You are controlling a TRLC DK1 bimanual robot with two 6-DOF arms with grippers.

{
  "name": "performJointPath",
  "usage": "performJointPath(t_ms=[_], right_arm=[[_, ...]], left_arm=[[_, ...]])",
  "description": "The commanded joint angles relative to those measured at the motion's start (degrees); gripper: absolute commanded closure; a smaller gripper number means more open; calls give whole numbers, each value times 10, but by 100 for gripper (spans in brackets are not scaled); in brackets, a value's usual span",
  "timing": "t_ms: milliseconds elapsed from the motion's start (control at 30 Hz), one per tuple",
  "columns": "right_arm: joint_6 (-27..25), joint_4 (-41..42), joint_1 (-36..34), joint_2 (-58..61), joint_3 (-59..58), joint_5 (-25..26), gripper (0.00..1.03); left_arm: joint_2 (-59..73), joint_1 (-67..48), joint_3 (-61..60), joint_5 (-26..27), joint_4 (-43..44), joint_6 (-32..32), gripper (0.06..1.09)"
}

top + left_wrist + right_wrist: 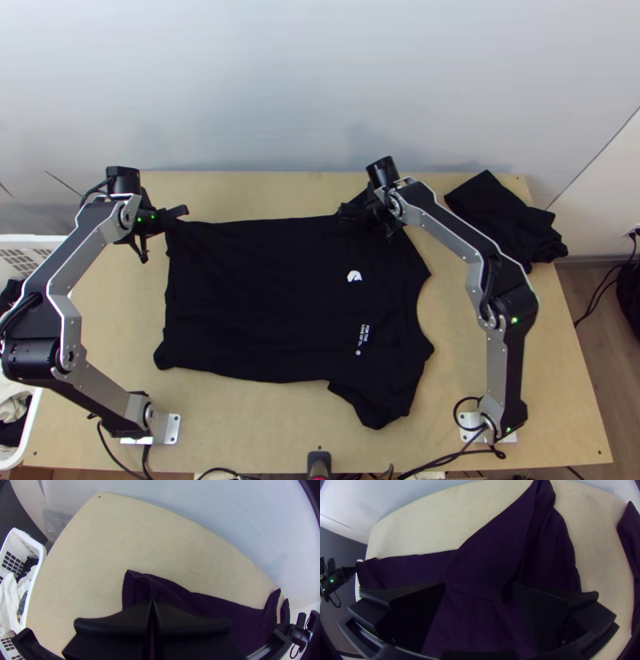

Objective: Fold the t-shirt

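T-shirt (264, 296): part beneath left gripper (178, 214), hidden by its fingers (113, 626); part beneath right gripper (364, 220), covered. Lettering (362, 336), baseward of right gripper: minute. White basket (32, 242), outward of left gripper: cut off by edge.

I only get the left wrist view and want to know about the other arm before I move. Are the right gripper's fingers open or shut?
Observer: Open. In the right wrist view, the right gripper has its fingers well apart over the t-shirt.
Operator: Does the shirt lie with any print facing up?
Observer: Yes, the top view shows a white logo facing up on it.
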Motion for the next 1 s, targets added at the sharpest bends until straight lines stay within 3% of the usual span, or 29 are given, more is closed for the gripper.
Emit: performJointPath(t_ms=[0, 67, 233, 400, 733, 967], right_arm=[[0, 1, 4, 46, 47, 12, 14], [1, 1, 4, 56, 58, 22, 23], [2, 1, 11, 71, 65, 28, 28], [-1, 1, 18, 78, 80, 65, 100], [-7, -26, 15, 41, 99, 138, 100], [-26, 30, -7, 0, 105, 196, 100]], left_arm=[[2, 3, 5, 0, -3, -2, 105], [2, 4, 2, 0, -3, -3, 105], [0, 5, -3, 0, -4, -3, 105], [0, 10, -6, 0, -4, -3, 105], [-2, 9, 10, 1, -3, -8, 105], [10, 15, 65, 0, -1, -29, 105]])
